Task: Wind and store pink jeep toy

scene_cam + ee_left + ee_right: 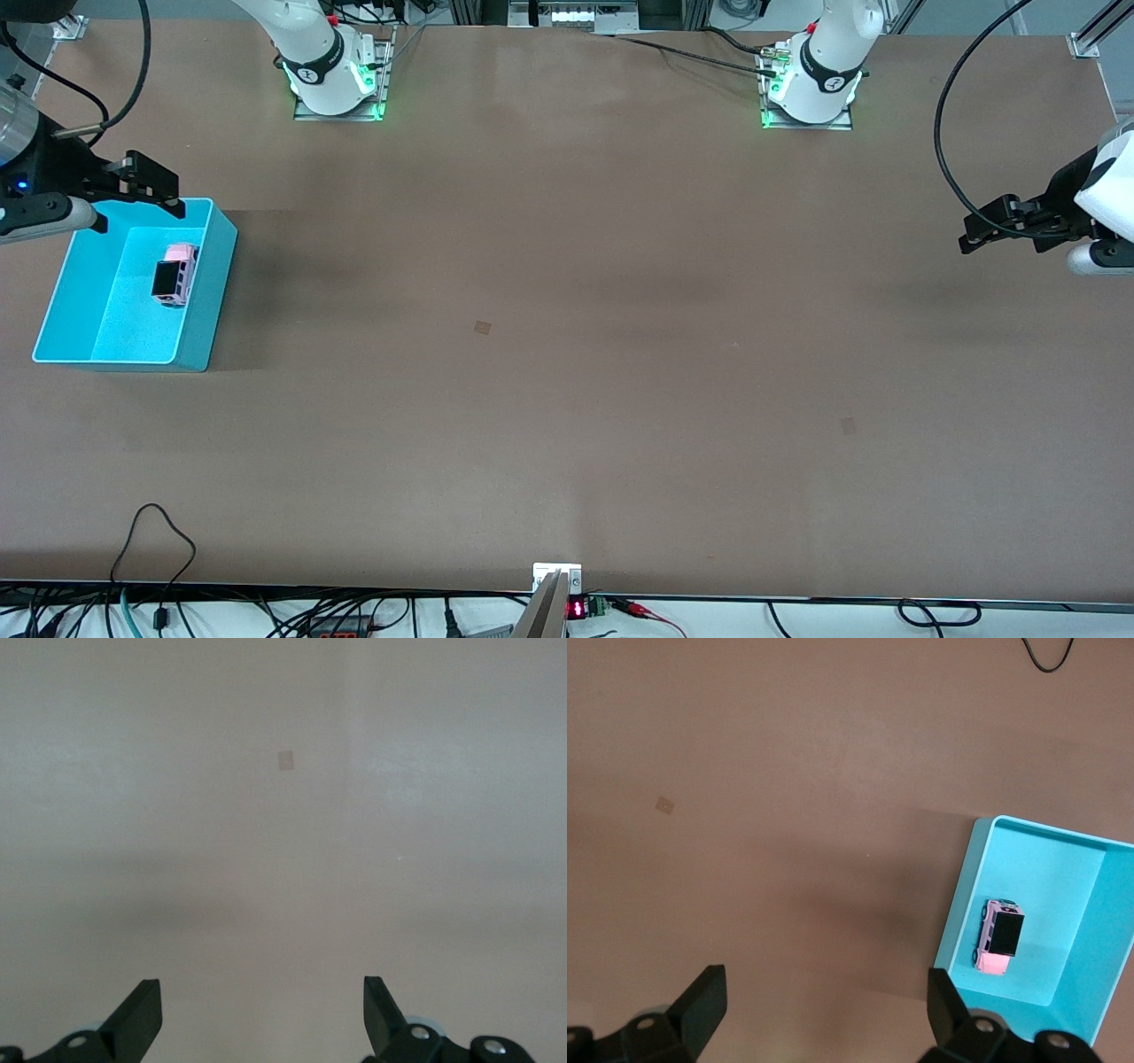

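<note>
The pink jeep toy [174,274] lies inside the turquoise bin [213,292] at the right arm's end of the table, its black roof facing up. The right wrist view shows the same jeep [1000,937] resting on the floor of the bin [1063,895]. My right gripper [164,190] hovers over the bin's edge nearest the robot bases, open and empty, with bare table between its fingers [826,983]. My left gripper [983,226] waits open and empty over the left arm's end of the table, and its wrist view [261,990] shows only tabletop.
Two small square marks [482,327] [848,426] sit on the brown tabletop. A black cable [151,532] loops onto the table at the edge nearest the front camera. The arm bases [337,80] [811,89] stand along the edge farthest from it.
</note>
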Robot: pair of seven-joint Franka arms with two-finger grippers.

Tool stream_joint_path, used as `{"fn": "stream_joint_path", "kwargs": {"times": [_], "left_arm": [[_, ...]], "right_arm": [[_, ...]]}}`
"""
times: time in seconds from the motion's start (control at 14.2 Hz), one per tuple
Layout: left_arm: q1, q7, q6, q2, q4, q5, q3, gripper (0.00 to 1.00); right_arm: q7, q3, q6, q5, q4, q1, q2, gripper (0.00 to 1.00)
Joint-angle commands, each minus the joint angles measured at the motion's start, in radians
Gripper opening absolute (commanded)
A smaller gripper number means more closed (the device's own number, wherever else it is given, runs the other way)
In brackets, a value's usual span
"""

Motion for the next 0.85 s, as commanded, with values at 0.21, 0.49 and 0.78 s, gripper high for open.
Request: {"fn": "stream_joint_path", "kwargs": {"times": [0.21,0.49,0.78], "left_arm": [[-0.006,0.004,0.011,-0.046,-0.036,0.027,-0.016,1.0],[-0.003,-0.005,0.018,-0.061,-0.062,0.026,-0.018,1.0],[-0.003,-0.008,0.025,-0.064,-0.068,0.026,-0.018,1.0]], "right_arm": [[0.015,-0.019,-0.017,-0.051,0.016,0.011,0.013,1.0],[0.09,-0.016,-0.019,-0.059,0.016,0.008,0.013,1.0],[0.093,-0.016,-0.017,-0.058,0.016,0.004,0.013,1.0]]}}
